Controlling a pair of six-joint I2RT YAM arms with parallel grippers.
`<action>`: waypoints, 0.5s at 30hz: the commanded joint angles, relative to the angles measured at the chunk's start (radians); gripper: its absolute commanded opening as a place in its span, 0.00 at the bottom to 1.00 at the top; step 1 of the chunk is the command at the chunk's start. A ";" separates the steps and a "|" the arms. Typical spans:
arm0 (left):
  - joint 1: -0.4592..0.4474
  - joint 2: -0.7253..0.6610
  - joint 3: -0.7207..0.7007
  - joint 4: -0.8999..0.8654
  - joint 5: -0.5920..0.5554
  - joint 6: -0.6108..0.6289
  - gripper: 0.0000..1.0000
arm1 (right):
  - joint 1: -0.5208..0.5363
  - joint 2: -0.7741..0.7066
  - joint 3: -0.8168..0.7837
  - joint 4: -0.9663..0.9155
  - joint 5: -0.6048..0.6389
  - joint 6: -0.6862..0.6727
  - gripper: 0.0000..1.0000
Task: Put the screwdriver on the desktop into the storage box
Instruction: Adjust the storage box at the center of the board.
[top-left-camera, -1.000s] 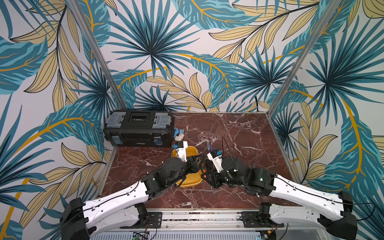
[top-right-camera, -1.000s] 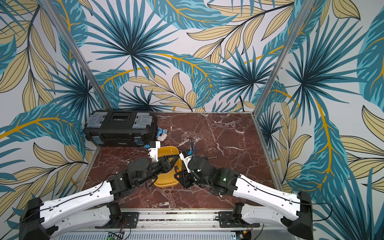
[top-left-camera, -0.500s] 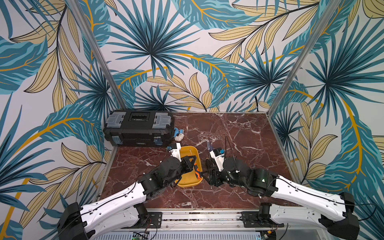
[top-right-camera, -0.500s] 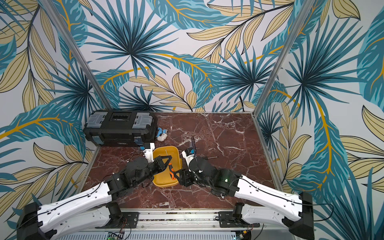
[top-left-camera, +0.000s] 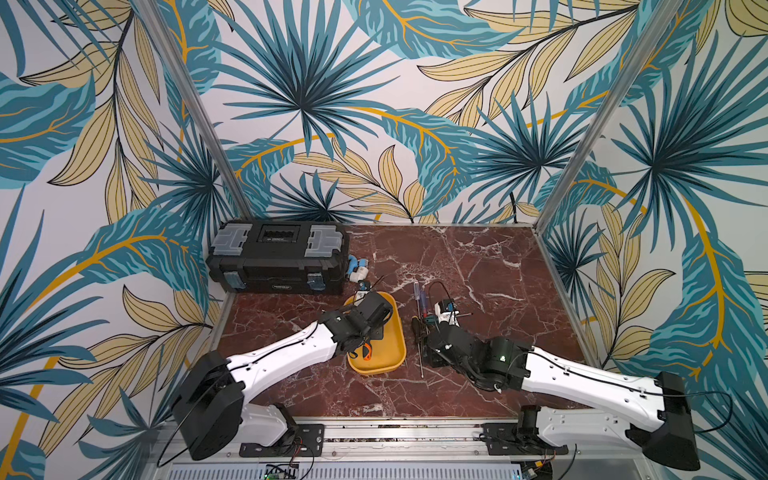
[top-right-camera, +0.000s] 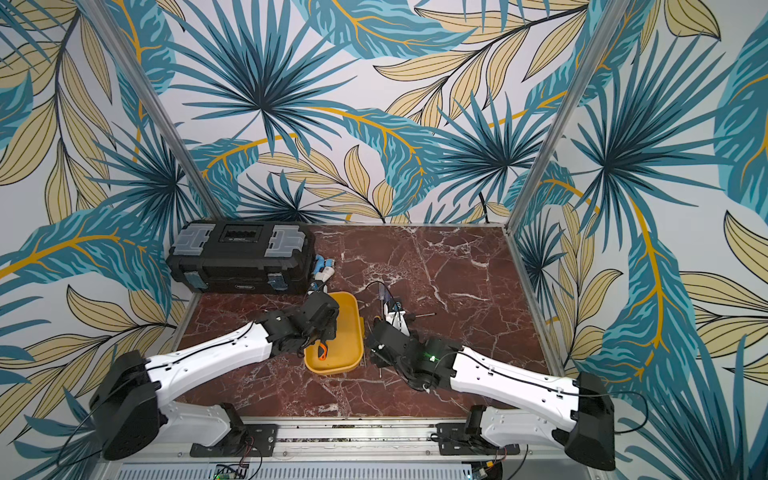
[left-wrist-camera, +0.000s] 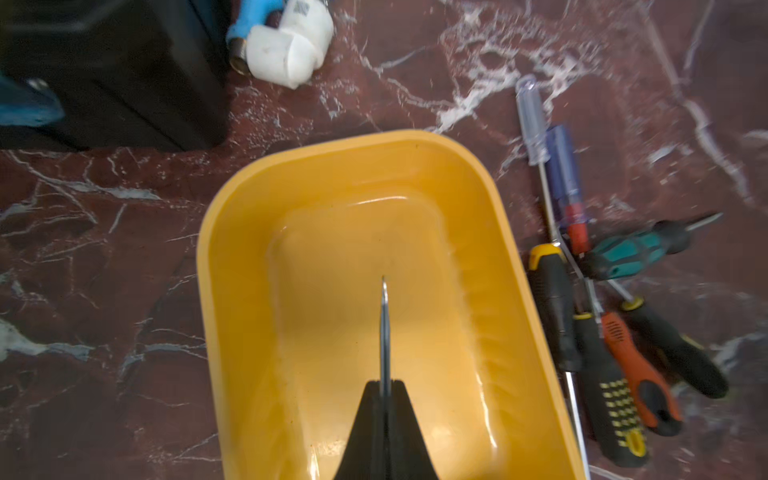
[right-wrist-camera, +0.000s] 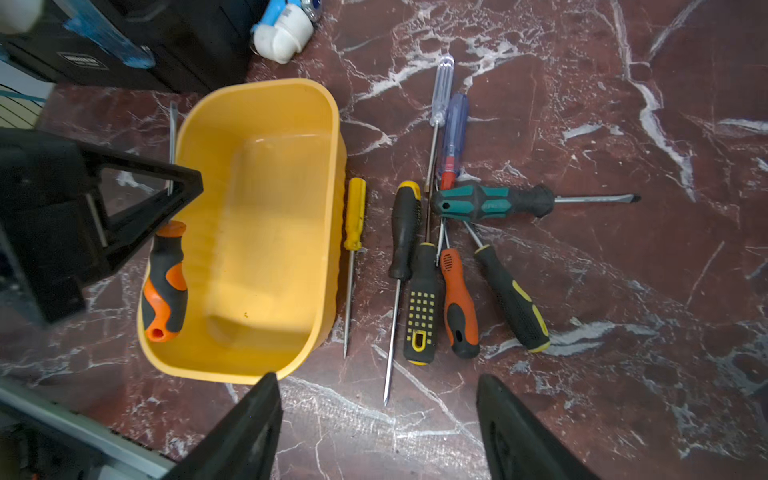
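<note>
The yellow storage box (top-left-camera: 395, 332) (top-right-camera: 349, 328) stands mid-desktop (top-left-camera: 478, 270). My left gripper (left-wrist-camera: 385, 384) is shut on the thin metal shaft (left-wrist-camera: 385, 328) of an orange-and-black screwdriver (right-wrist-camera: 164, 282) (top-left-camera: 365, 353), held lengthwise over the box. Its handle hangs just inside the box's left wall; I cannot tell whether it touches. Several more screwdrivers lie in a pile (right-wrist-camera: 449, 232) (left-wrist-camera: 602, 316) on the desktop right of the box, a yellow one (right-wrist-camera: 355, 212) nearest it. My right gripper (right-wrist-camera: 376, 380) is open above bare marble at the pile's front edge, holding nothing.
A black toolbox (top-left-camera: 276, 257) (top-right-camera: 241, 257) sits at the back left against the wall. A white-and-blue pipe fitting (top-left-camera: 357, 270) (left-wrist-camera: 286, 45) lies beside it, just behind the box. Patterned walls close off three sides of the desktop.
The two grippers, close together a second ago, have parted. The left shut on the shaft and carried the screwdriver over the box. The right opened and drew back to the right.
</note>
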 joint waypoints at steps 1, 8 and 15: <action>0.002 0.072 0.045 -0.005 0.012 0.045 0.00 | -0.002 0.032 0.036 -0.021 0.011 0.013 0.77; -0.064 0.094 -0.032 0.043 0.057 -0.022 0.00 | -0.002 0.042 0.009 -0.010 -0.024 0.059 0.72; -0.077 0.008 -0.146 0.048 0.084 -0.088 0.00 | -0.001 0.008 -0.044 0.015 -0.028 0.086 0.69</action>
